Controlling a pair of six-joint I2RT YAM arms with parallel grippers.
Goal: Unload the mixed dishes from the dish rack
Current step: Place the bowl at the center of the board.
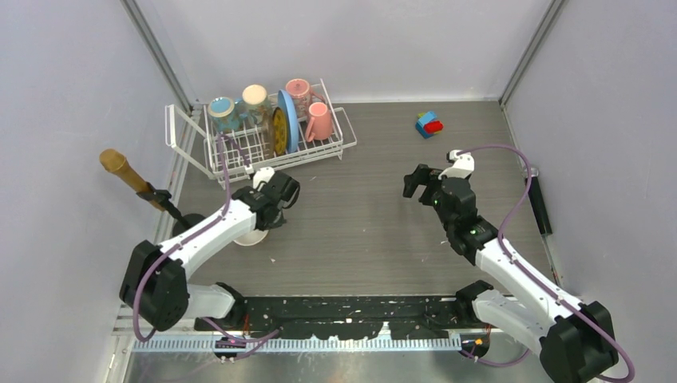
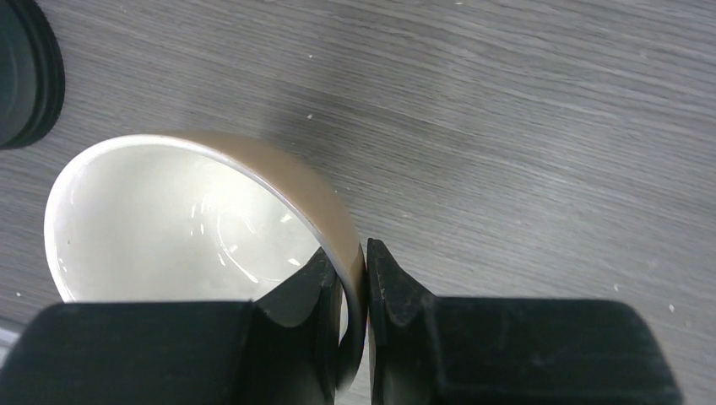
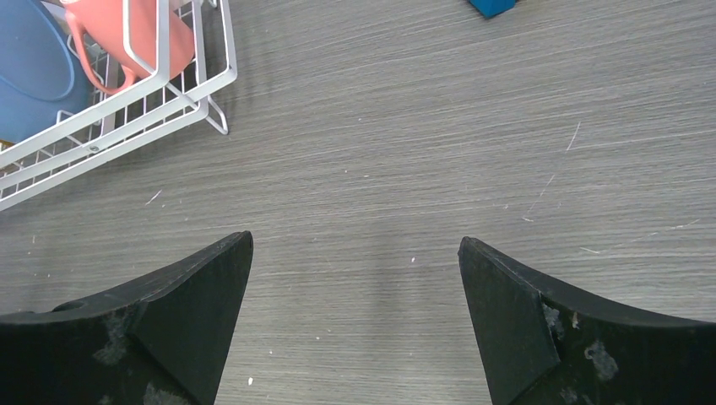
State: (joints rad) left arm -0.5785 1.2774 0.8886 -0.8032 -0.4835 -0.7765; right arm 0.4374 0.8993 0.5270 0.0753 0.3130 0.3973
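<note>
Your small cream bowl (image 2: 169, 219) is held, tilted, by its rim in the left gripper; four mugs (image 1: 255, 100) and two upright plates (image 1: 289, 120) fill the white rack (image 1: 239, 152).

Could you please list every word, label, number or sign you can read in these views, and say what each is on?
No text can be read in any view.
The yellow plate in the dish rack bears a pattern, too small to tell whether it holds letters.
The bowl and the toy blocks show no print.
</note>
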